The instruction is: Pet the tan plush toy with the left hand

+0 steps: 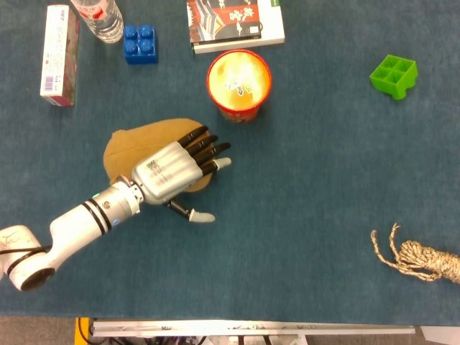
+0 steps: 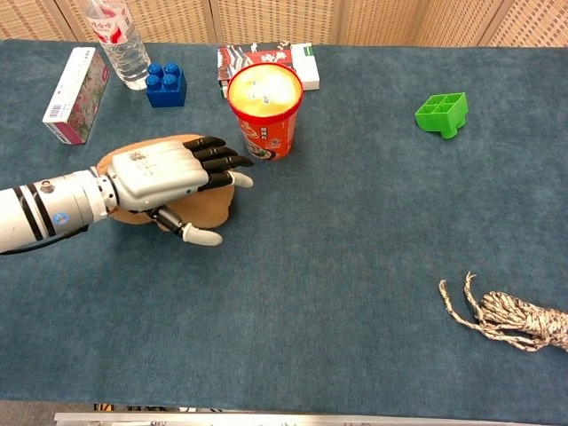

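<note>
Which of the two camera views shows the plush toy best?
The head view: looking straight down, it shows the plush toy as a broad tan patch, with only its right part under the left hand. In the chest view the toy is seen low and flat, mostly hidden behind the hand.

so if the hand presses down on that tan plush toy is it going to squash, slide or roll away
The tan plush toy will probably squash: it looks soft and low under the left hand. It is unlikely to roll, since it lies broad and flat. The blue cloth table cover looks textured, so it should resist sliding.
</note>
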Controlling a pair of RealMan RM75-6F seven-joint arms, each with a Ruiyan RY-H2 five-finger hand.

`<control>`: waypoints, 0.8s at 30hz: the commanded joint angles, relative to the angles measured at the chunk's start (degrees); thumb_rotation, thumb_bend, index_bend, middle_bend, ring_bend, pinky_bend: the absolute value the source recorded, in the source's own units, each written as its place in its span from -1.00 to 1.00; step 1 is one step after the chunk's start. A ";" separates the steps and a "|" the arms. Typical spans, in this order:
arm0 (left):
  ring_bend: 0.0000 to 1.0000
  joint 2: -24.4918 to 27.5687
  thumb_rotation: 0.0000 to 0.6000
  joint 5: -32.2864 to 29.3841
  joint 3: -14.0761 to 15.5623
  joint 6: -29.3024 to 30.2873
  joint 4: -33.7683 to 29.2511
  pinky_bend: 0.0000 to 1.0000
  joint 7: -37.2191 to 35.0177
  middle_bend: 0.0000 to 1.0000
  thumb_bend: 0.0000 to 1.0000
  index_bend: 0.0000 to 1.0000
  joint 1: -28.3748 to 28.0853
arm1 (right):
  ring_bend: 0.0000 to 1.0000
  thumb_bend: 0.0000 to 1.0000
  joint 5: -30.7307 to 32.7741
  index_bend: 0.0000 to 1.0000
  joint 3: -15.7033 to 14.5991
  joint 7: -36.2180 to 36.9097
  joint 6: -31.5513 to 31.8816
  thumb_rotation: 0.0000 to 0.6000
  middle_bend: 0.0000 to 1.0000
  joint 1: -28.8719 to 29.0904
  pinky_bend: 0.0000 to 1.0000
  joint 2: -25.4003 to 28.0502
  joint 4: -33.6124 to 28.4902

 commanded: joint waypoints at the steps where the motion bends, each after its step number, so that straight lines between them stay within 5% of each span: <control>1: -0.97 -0.36 -1.00 -2.42 -1.19 -1.28 1.12 -1.00 1.01 -0.92 -1.00 -0.80 -0.23 | -1.00 -1.00 -0.06 -1.00 -0.06 0.14 0.03 1.00 -0.84 -0.10 -1.00 0.09 0.07; 24: -0.97 2.00 -1.00 -2.96 -0.03 -2.05 -3.53 -1.00 5.34 -0.92 -1.00 -0.79 0.30 | -1.00 -1.00 -0.26 -1.00 -0.20 0.37 0.41 1.00 -0.84 -0.52 -1.00 0.03 0.19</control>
